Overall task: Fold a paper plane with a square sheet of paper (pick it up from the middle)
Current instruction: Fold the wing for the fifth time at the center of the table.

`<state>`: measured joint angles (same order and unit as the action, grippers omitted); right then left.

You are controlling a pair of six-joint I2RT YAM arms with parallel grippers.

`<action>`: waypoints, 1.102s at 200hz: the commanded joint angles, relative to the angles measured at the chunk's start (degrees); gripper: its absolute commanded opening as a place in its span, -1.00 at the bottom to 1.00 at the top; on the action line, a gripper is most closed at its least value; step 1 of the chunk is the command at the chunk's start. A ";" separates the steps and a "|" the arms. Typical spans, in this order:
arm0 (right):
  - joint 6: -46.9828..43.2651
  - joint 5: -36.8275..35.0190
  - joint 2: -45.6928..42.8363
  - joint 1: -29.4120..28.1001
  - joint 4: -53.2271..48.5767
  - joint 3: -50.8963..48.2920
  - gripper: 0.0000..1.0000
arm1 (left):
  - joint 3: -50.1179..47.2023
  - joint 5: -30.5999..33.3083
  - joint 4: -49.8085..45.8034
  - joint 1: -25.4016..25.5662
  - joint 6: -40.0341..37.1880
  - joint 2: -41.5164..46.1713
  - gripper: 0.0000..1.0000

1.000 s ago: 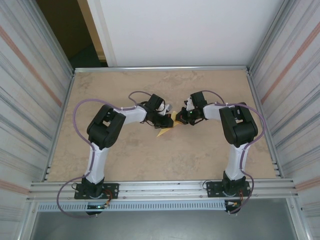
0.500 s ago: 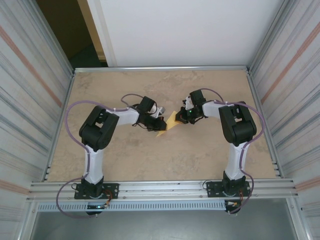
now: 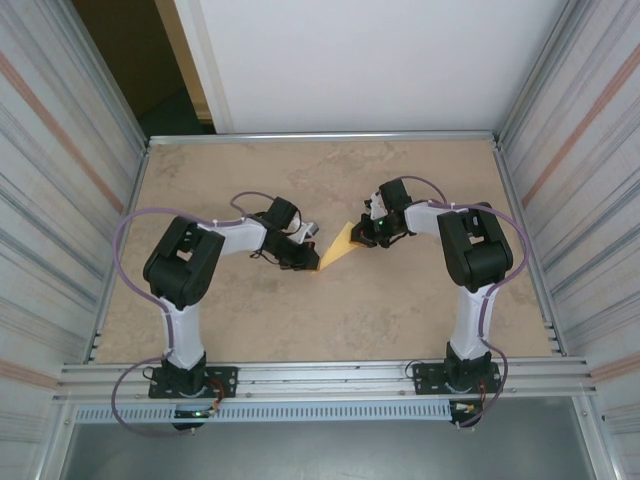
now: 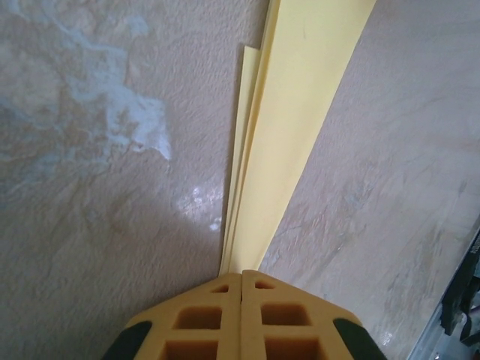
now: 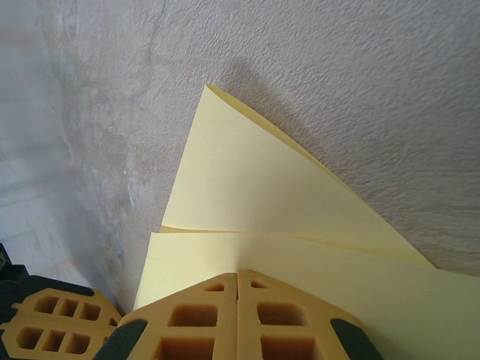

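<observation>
The yellow paper, folded into a narrow paper plane (image 3: 341, 246), lies on the table between my two grippers. My left gripper (image 3: 316, 262) is shut on its pointed near-left tip. In the left wrist view the folded layers (image 4: 289, 127) run straight out from the shut left gripper (image 4: 241, 274). My right gripper (image 3: 362, 233) rests shut on the wide far-right end. In the right wrist view the right gripper (image 5: 238, 273) presses down on the top flap (image 5: 300, 262), and a lower flap (image 5: 240, 187) fans out beyond it. The left gripper's fingers (image 5: 46, 330) show at that view's bottom left corner.
The beige marbled table (image 3: 330, 310) is bordered by metal rails (image 3: 320, 137) and ribbed side walls (image 3: 60, 200). Both arm bases (image 3: 185, 380) stand at the near edge. Open tabletop surrounds the paper on all sides.
My left arm has swung left and slid along the paper towards its tip, uncovering more of the yellow shape. The right gripper has stayed in place.
</observation>
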<state>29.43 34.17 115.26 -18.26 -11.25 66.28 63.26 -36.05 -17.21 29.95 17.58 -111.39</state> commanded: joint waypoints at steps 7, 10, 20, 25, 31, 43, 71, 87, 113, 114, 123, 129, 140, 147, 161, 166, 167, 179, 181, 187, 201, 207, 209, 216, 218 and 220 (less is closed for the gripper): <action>-1.94 -14.30 5.67 1.39 -9.41 -3.09 -1.00 | -1.60 6.80 -14.26 -0.49 -3.69 0.53 -0.99; -2.00 -14.31 5.60 1.39 -9.43 -3.11 -1.00 | -1.36 6.72 -14.32 -0.46 -3.70 0.71 -1.00; -2.00 -14.21 5.61 1.30 -9.42 -3.01 -1.00 | -0.40 5.55 -13.64 -0.38 -3.66 1.50 -0.99; -1.98 -14.17 5.65 1.27 -9.46 -2.91 -1.00 | 0.34 4.75 -13.08 -0.27 -3.50 2.09 -0.99; -1.99 -14.13 5.73 1.16 -9.42 -2.84 -1.00 | 1.31 4.30 -12.40 -0.02 -3.08 2.79 -0.99; -1.85 -13.99 5.88 1.18 -9.45 -2.70 -1.00 | 3.50 3.92 -10.60 0.52 -1.99 4.22 -0.98; -1.82 -14.03 6.11 0.95 -9.54 -2.52 -1.00 | 6.70 2.36 -4.01 2.46 1.89 5.26 -0.97; -1.75 -13.89 5.95 1.02 -9.50 -2.55 -1.00 | 8.26 3.11 -3.04 3.85 2.28 3.65 -0.97; -2.19 -11.84 4.87 1.10 -9.34 -2.41 -0.95 | 8.53 5.96 -2.30 3.67 4.51 2.59 -0.93; -2.28 -11.67 4.70 1.07 -9.37 -2.40 -0.95 | 8.40 6.02 -2.26 3.65 4.62 2.63 -0.93; -2.53 -10.37 3.18 0.82 -9.06 -2.38 -0.90 | 7.22 6.85 -0.93 3.02 5.68 3.85 -0.85; -2.55 -9.88 1.74 0.57 -9.05 -2.21 -0.87 | 6.02 7.50 0.29 2.61 6.55 5.07 -0.82; -2.63 -8.62 -0.92 0.16 -10.63 -0.49 -0.79 | 3.78 8.28 2.48 1.70 7.97 7.56 -0.79; -2.99 -7.80 -2.59 -0.28 -12.26 0.94 -0.74 | 2.42 8.93 3.06 1.00 8.98 9.28 -0.74; -3.80 -8.19 -6.39 -1.44 -14.75 3.53 -0.58 | -0.95 11.00 4.55 -0.21 11.00 12.95 -0.58; -4.24 -8.16 -7.62 -1.96 -15.42 4.28 -0.49 | -2.34 11.62 5.26 -0.61 11.61 14.40 -0.53; -4.27 -8.11 -7.83 -2.00 -15.53 4.38 -0.48 | -2.57 11.75 5.44 -0.69 11.73 14.65 -0.52; -4.71 -8.08 -10.41 -2.94 -16.86 6.04 -0.32 | -5.61 13.25 6.87 -1.79 13.19 17.80 -0.37; -4.79 -8.20 -10.80 -3.10 -17.05 6.25 -0.31 | -6.16 13.34 7.03 -1.95 13.38 18.39 -0.33; -4.96 -8.81 -11.81 -3.58 -17.83 6.83 -0.25 | -7.48 14.19 7.41 -2.46 14.06 19.86 -0.23; -4.88 -12.77 -13.86 -5.21 -19.84 7.85 -0.10 | -10.11 15.81 7.39 -3.42 14.93 22.95 -0.02; -4.51 -16.31 -14.52 -6.01 -20.96 8.21 -0.03 | -10.99 16.50 7.02 -3.79 14.98 24.17 0.05; -4.35 -17.60 -14.69 -6.37 -21.37 8.35 -0.01 | -11.24 16.93 6.80 -3.97 15.01 24.50 0.08; -3.27 -22.57 -15.25 -7.90 -22.79 8.60 0.09 | -12.03 17.98 6.20 -4.29 15.02 25.85 0.16; -2.89 -23.98 -15.36 -8.32 -23.17 8.73 0.11 | -12.38 18.22 6.04 -4.40 14.96 26.22 0.18; -2.49 -25.27 -15.34 -8.66 -23.51 8.79 0.13 | -12.60 18.59 5.92 -4.43 14.94 26.58 0.21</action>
<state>26.04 22.79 103.48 -23.46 -27.16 73.14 53.82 -22.35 -11.64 26.52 30.68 -88.99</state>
